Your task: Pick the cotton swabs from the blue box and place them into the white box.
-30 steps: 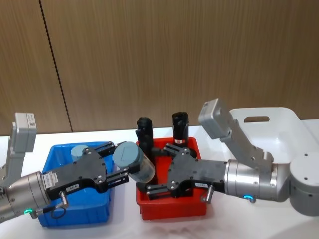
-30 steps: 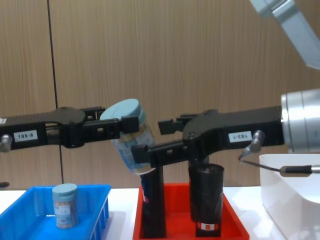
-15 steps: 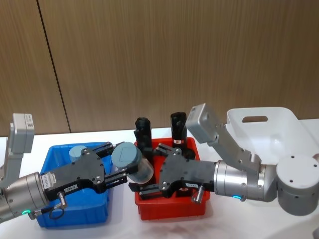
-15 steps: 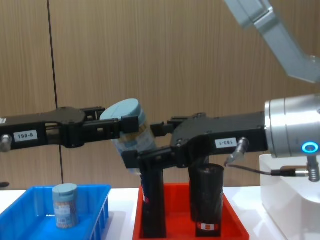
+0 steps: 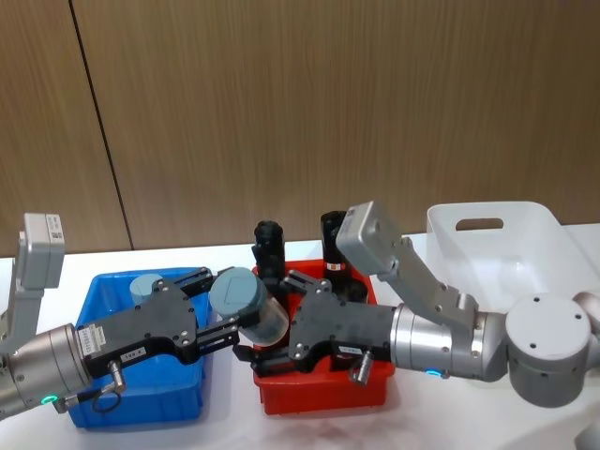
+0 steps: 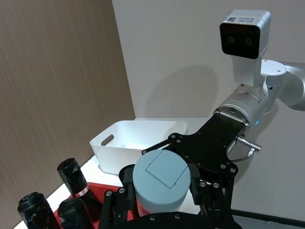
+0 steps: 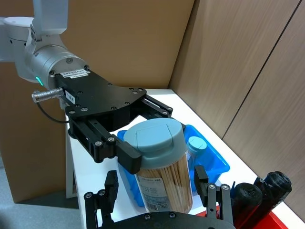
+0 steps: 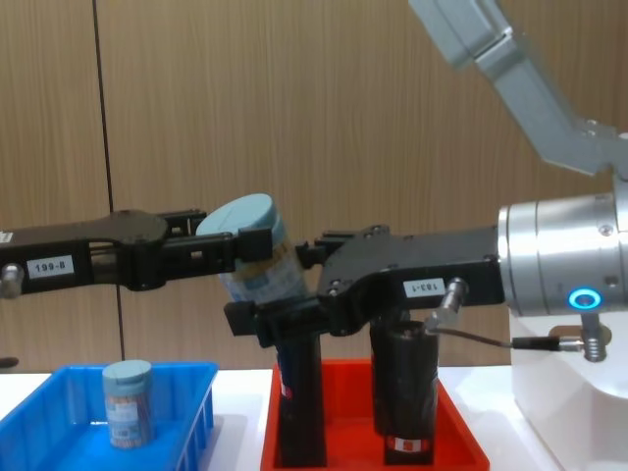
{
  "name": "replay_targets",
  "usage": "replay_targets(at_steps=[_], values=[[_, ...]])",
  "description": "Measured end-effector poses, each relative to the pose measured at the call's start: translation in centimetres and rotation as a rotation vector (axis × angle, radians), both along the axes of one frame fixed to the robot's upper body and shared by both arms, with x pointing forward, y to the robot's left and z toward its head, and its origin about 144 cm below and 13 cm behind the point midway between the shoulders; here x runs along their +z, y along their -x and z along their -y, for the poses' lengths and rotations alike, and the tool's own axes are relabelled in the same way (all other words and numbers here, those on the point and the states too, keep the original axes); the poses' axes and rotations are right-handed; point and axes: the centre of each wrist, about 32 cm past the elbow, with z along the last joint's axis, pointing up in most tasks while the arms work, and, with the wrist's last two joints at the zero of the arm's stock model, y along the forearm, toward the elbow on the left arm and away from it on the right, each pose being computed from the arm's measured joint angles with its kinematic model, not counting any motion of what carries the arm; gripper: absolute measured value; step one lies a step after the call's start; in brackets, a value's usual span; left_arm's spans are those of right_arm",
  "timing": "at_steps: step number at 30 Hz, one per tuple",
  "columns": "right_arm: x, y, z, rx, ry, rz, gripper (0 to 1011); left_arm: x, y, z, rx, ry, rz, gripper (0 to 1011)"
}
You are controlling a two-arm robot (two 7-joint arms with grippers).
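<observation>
Our right tool (image 5: pixel 274 326) had slid in from the white box (image 5: pixel 536 225) side until its spread fingers flanked the cotton swab jar (image 5: pixel 246 302). Our left tool (image 5: pixel 220 309) kept that jar clenched in the air between the blue box (image 5: pixel 141 405) and the red tray (image 5: pixel 323 398). We judged a handover imminent, with delivery to the white box still pending.

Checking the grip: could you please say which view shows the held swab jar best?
The right wrist view: the jar shows lid, label and sticks, held by the left gripper, right gripper open around it. Left wrist: lid. Head, chest: partly hidden.
</observation>
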Motion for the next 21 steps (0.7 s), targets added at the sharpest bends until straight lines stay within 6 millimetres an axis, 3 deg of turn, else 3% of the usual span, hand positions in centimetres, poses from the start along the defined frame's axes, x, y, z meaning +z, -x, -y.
replay_targets(at_steps=[6, 10, 17, 21], values=[[-0.09, -0.17, -0.27, -0.005, 0.001, 0.009, 996, 0.00, 0.00, 0.00, 0.000, 0.000, 0.000, 671], [-0.15, -0.24, -0.40, -0.005, 0.000, 0.011, 938, 0.00, 0.00, 0.00, 0.000, 0.000, 0.000, 672], [-0.19, -0.35, -0.56, -0.007, 0.001, 0.014, 717, 0.00, 0.00, 0.00, 0.000, 0.000, 0.000, 672], [-0.20, -0.38, -0.61, -0.005, 0.001, 0.014, 641, 0.00, 0.00, 0.00, 0.000, 0.000, 0.000, 676]])
